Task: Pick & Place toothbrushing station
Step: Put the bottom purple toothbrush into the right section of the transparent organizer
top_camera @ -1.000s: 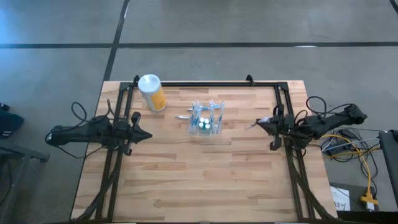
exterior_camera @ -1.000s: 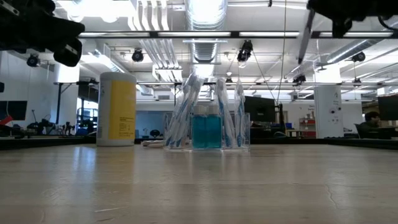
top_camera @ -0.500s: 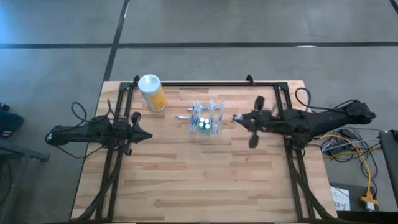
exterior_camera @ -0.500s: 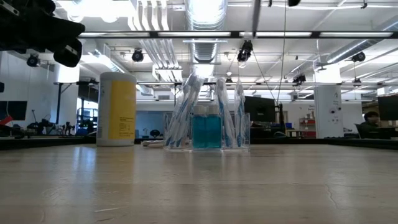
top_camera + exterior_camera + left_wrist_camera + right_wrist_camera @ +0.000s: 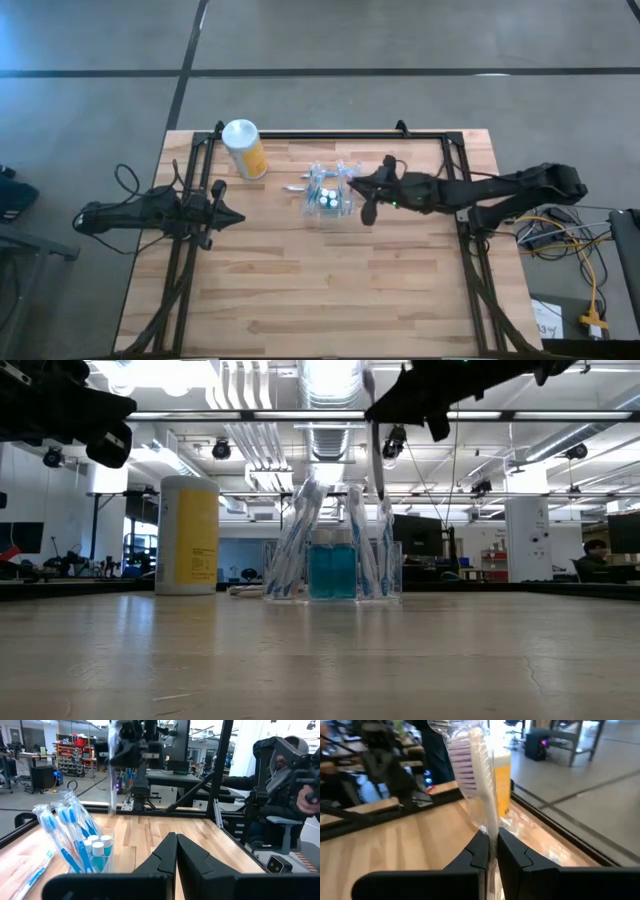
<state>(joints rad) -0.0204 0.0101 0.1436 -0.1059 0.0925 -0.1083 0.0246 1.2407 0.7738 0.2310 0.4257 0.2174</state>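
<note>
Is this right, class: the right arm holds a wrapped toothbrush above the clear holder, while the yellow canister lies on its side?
Not quite. The yellow canister stands upright, as the low view shows. The right gripper does hold the wrapped toothbrush above the clear holder.

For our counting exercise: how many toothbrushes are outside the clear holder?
3: a held toothbrush in the right claw above the holder; two loose toothbrushes lying on the table beside it. Others may be hidden.

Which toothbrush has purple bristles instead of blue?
The wrapped toothbrush held by the right gripper, above the toothbrushing station. The toothbrushes standing in it have blue bristles.
</note>
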